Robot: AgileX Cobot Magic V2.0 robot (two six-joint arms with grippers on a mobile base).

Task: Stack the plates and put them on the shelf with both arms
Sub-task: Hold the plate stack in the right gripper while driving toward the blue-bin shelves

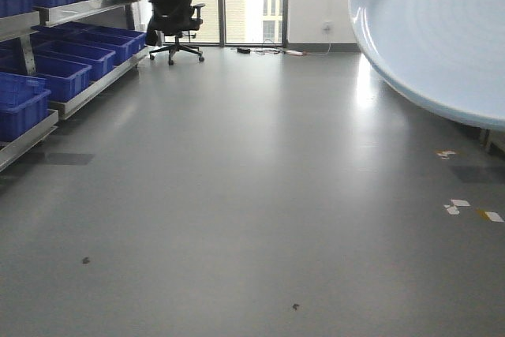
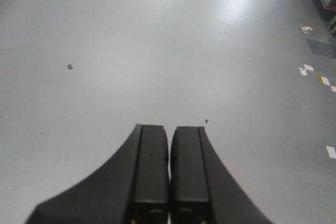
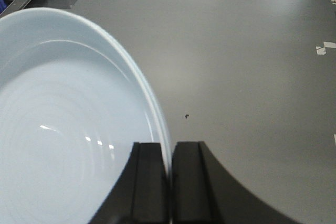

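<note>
One pale bluish-white plate [image 1: 442, 29] fills the upper right of the front view, held up in the air and tilted. In the right wrist view my right gripper [image 3: 169, 148] is shut on the rim of this plate [image 3: 63, 129], one finger inside the rim and one outside, above the grey floor. It is one plate, not two stacked. My left gripper [image 2: 169, 129] is shut and empty, its black fingers [image 2: 150, 166] pressed together above bare floor. No gripper shows in the front view.
A metal shelf rack [image 1: 75, 100] with several blue bins [image 1: 47, 76] runs along the left. A black office chair [image 1: 175, 13] stands at the back by the windows. Tape marks [image 1: 465, 209] and small debris specks [image 1: 85, 260] lie on the grey floor.
</note>
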